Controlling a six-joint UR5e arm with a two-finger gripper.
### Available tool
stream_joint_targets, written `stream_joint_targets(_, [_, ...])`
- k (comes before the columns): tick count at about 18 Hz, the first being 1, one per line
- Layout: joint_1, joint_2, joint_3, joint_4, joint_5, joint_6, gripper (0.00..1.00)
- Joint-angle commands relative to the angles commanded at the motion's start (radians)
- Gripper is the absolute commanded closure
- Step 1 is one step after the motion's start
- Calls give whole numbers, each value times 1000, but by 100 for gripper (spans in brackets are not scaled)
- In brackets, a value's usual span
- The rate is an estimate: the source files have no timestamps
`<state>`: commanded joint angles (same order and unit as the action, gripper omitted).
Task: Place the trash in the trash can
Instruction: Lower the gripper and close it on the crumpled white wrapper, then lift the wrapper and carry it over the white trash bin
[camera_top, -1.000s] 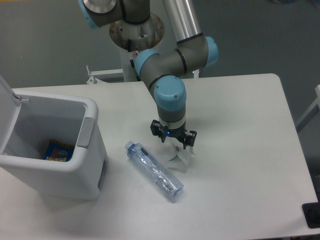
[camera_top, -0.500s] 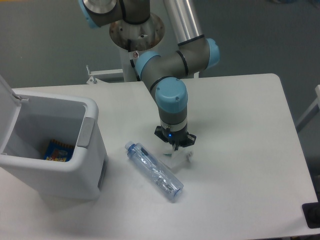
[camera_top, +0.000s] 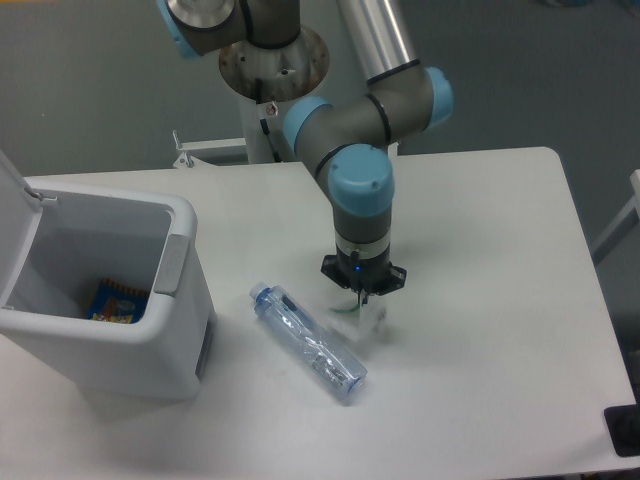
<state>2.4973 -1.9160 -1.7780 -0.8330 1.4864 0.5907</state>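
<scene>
Clear plastic wrapper sits pinched directly under your gripper (camera_top: 361, 297), whose fingers appear drawn together on its top edge, probably so it comes up first. Just left of the gripper and below it lies the crushed bottle (camera_top: 307, 341). Well off to the left, the trash can (camera_top: 178, 215) stands lid-up, ready to receive both.
</scene>
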Motion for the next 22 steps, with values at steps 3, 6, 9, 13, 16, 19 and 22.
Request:
stream_joint_targets(3, [6, 9, 26, 0, -3, -32, 100])
stream_joint_targets(6, [5, 38, 78, 0, -82, -116, 100])
stream_joint_targets(9, [2, 55, 130, 0, -192, -221, 100])
stream_joint_targets(13, [-34, 152, 147, -3, -224, -270, 100])
stream_joint_targets(16, [-69, 236, 146, -9, -252, -324, 100])
stream_joint_targets(19, [-135, 296, 146, -9, -253, -373, 100])
stream_joint_targets(22, [-187, 331, 146, -9, -253, -403, 100])
